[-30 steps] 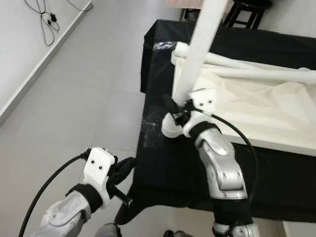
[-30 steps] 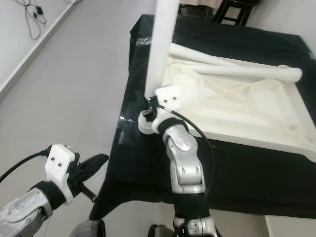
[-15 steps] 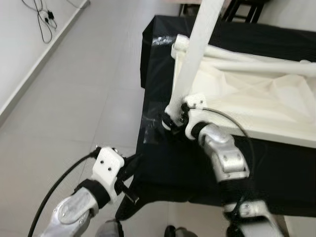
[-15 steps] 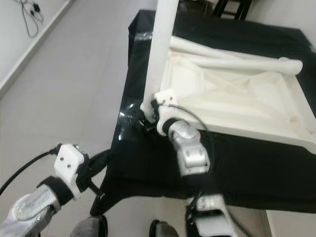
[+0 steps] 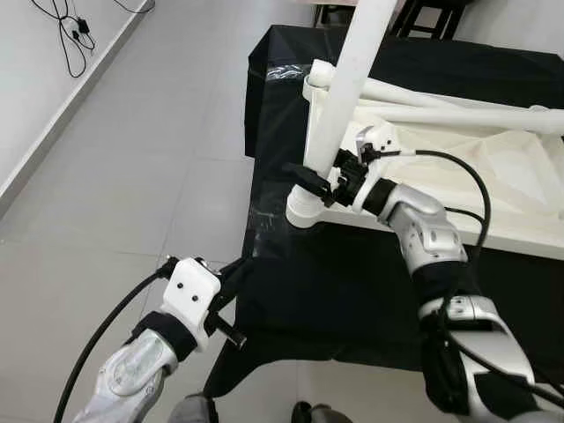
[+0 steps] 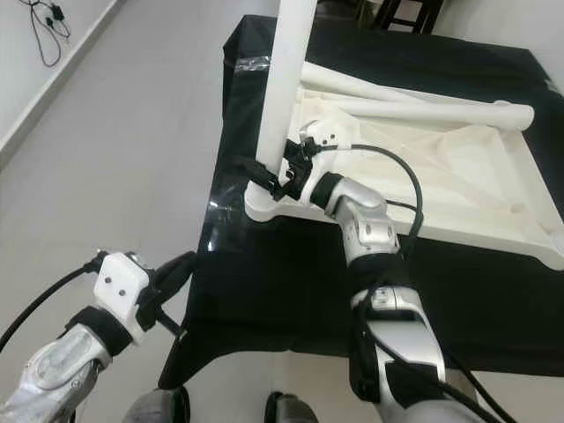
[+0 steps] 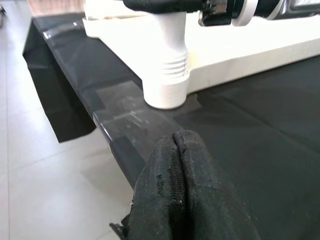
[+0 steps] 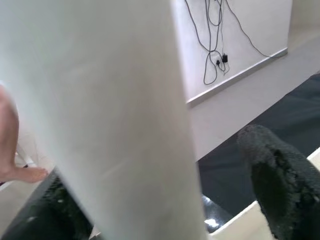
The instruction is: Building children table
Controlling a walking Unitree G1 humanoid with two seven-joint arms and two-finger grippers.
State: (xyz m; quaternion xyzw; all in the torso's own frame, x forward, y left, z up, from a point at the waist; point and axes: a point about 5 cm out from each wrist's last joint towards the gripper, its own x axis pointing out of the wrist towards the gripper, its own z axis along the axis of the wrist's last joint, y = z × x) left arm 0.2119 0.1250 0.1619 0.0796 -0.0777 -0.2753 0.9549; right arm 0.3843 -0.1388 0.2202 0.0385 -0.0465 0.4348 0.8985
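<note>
The white children's table top [image 5: 520, 242] lies upside down on a black-clothed table [image 5: 335, 282]. One white leg [image 5: 352, 88] stands upright in the near left corner, its ribbed base [image 7: 167, 75] resting on the cloth. My right gripper [image 5: 307, 173] reaches in from the right, low on this leg. Its black fingers [image 8: 270, 190] straddle the leg, open, and floor shows in a gap beside one of them. My left gripper [image 5: 233, 269] hangs low by the cloth's near left edge, fingers [image 7: 175, 165] shut on nothing.
Two more white legs [image 5: 458, 113] lie along the far side of the table top. Grey tiled floor [image 5: 132, 176] spreads to the left, with cables [image 5: 70, 26] by the wall. A dark stool [image 5: 432, 13] stands beyond the table. A person's hand shows at the left edge of my right wrist view.
My right wrist has turned and now comes at the leg from the right, slightly higher than before. The left gripper has edged closer to the cloth's edge.
</note>
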